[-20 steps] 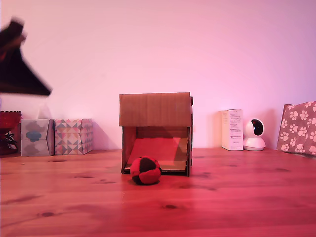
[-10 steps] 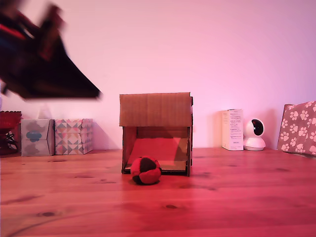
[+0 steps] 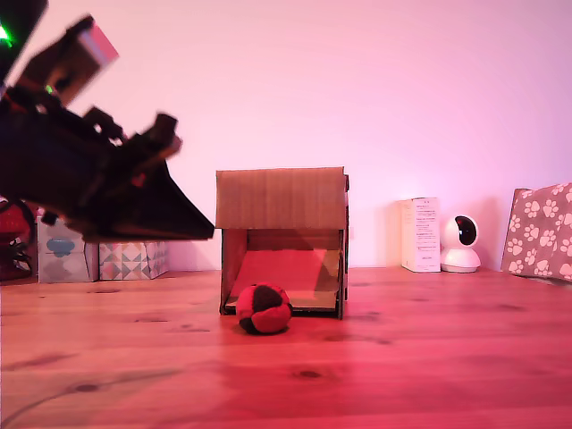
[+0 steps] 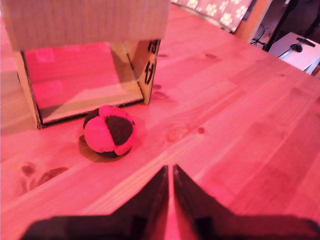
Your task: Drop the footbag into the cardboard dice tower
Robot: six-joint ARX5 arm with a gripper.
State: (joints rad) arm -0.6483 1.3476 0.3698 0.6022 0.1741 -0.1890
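Footbag [image 3: 263,308] on counter [image 3: 429,357], at 6 o'clock of cardboard dice tower [image 3: 281,239]; fingers [image 4: 155,197] nearly together, empty.

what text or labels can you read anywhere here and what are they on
Dark marks on the side edge of the cardboard dice tower: too blurred and cut off to read.
Printing on the white carton: too small to read.
Nothing else bears readable text.

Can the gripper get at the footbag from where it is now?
Probably yes. The footbag lies on bare table just outside the cardboard dice tower opening, nothing between it and the gripper. The fingers look nearly closed and would need opening.
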